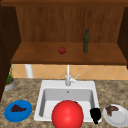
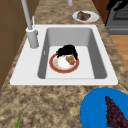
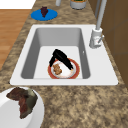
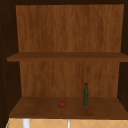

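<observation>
Down in the sink [image 2: 97,62] basin lies a red-rimmed plate [image 2: 64,63] with a brown bit of food [image 2: 70,60] on it. One hand [image 2: 67,50], which one I cannot tell, reaches over the plate's rim, its fingers stretched out long and touching it. At the sink's front right corner the right hand [image 1: 95,114] hangs; its fingers cannot be made out. A white plate [image 1: 117,117] sits just beside it.

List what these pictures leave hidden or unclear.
- Front view: red ball hides the red plate, its food and the sink floor.
- Side views: a hand covers part of the red plate.
- Left side view: blue plate cut off by the bottom and right edges.
</observation>
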Robot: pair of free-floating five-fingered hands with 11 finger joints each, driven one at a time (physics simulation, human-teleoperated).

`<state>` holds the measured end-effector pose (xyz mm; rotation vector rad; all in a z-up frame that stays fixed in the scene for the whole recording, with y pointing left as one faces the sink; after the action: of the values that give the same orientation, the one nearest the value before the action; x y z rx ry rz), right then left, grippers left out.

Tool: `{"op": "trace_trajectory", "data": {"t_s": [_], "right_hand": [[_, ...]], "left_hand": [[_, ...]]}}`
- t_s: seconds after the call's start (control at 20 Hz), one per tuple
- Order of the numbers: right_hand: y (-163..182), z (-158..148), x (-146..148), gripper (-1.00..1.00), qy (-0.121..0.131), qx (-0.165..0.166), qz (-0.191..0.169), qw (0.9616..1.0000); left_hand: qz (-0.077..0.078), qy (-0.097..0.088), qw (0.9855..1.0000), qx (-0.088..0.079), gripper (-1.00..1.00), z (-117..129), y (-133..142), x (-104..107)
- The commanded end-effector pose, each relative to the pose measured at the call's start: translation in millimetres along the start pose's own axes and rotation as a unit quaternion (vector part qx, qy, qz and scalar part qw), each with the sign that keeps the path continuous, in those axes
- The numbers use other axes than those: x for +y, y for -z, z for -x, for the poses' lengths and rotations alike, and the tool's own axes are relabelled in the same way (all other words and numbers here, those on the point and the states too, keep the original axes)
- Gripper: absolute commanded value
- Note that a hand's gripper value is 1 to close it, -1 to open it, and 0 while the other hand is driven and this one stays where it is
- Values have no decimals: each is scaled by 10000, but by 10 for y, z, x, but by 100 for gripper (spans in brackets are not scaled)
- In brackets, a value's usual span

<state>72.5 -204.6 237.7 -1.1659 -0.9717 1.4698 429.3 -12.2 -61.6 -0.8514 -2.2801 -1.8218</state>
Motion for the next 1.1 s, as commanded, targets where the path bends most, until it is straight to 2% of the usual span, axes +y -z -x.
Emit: {"op": "trace_trajectory", "data": {"t_s": [0.0, 0.1, 0.2, 0.25, 0.3, 0.35, 0.4, 0.45, 0.5, 0.7, 0.8, 0.85, 0.95, 1.0, 1.05], "right_hand": [[0, 0, 0, 0, 0, 0, 0, 10000], [0, 0, 0, 0, 0, 0, 0, 10000], [0, 0, 0, 0, 0, 0, 0, 10000], [0, 0, 0, 0, 0, 0, 0, 10000], [0, 0, 0, 0, 0, 0, 0, 10000], [0, 0, 0, 0, 0, 0, 0, 10000], [0, 0, 0, 0, 0, 0, 0, 10000], [0, 0, 0, 0, 0, 0, 0, 10000], [0, 0, 0, 0, 0, 0, 0, 10000], [0, 0, 0, 0, 0, 0, 0, 10000], [0, 0, 0, 0, 0, 0, 0, 10000], [0, 0, 0, 0, 0, 0, 0, 10000], [0, 0, 0, 0, 0, 0, 0, 10000], [0, 0, 0, 0, 0, 0, 0, 10000], [0, 0, 0, 0, 0, 0, 0, 10000]], "left_hand": [[-111, 24, 9999, 125, -100, 325, -59, 1], [-240, 60, 9996, 126, -100, 423, -150, -123], [-450, -243, 9986, 114, -100, 457, -223, -198], [-486, -415, 9979, 105, -100, 385, -238, -251], [-503, -670, 9964, 109, -100, 253, -227, -226], [-597, -893, 9942, 75, -100, 174, -189, -188], [-677, -1037, 9923, 9, -100, 166, -216, -168], [-704, -1058, 9919, 3, -100, 213, -230, -164], [-697, -1019, 9923, 40, -100, 266, -183, -129], [-683, -1060, 9920, 15, -100, 440, -251, -76], [-735, -1134, 9908, 58, -100, 549, -285, -44], [-650, -1034, 9925, -9, -100, 592, -265, -17], [-544, -880, 9946, -53, -100, 602, -248, -65], [-540, -817, 9952, -40, -100, 593, -264, -135], [-556, -823, 9951, -33, -100, 590, -276, -156]]}}
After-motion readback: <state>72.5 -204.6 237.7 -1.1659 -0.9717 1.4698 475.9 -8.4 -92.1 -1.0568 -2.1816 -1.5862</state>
